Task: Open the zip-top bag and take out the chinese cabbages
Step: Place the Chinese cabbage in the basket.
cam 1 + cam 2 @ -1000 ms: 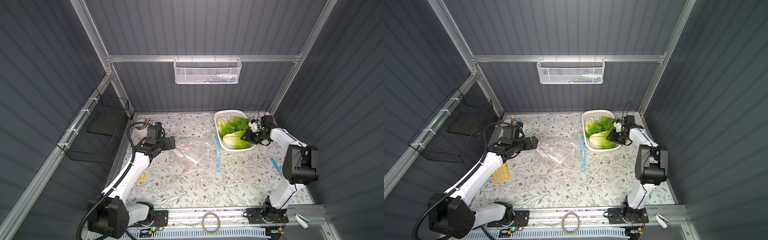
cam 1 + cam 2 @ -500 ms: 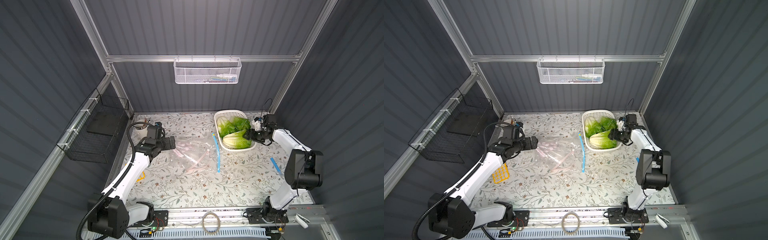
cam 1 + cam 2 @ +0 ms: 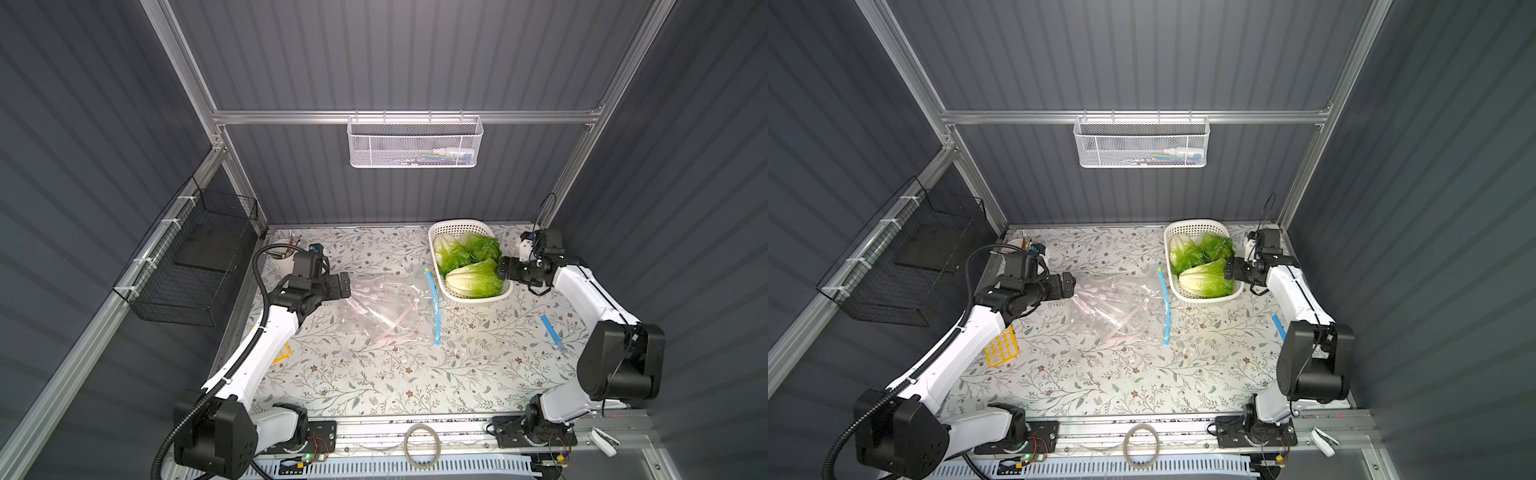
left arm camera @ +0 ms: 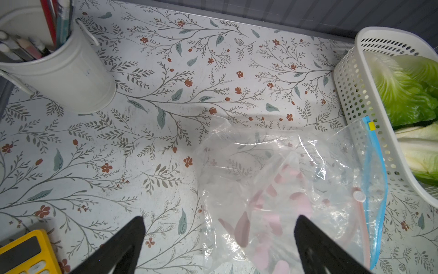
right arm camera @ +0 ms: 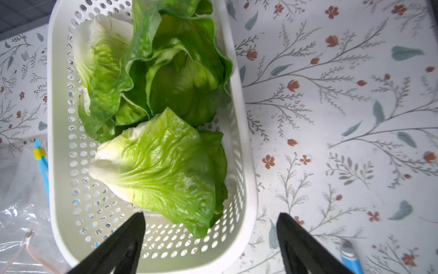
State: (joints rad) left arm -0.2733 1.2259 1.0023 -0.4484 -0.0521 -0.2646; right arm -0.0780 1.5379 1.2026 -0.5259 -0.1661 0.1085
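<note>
Chinese cabbages (image 3: 473, 270), all 3, lay in white basket (image 3: 457, 227); zip-top bag (image 4: 284, 178) on surface (image 3: 374, 374). R pincer (image 5: 211, 218) wide by basket, L pincer (image 4: 219, 220) wide at bag edge.

No text, label, brand, number or sign can be read in any view. The keys of the yellow calculator (image 3: 1002, 347) are too small in both top views for figures to be made out, and only a corner of it is caught in the left wrist view. The pink print seen on the zip-top bag (image 4: 272, 189) is made up of shapes, not letters. The things kept in the white mesh basket (image 3: 415, 143) on the back rail are too small for any lettering to be told.
</note>
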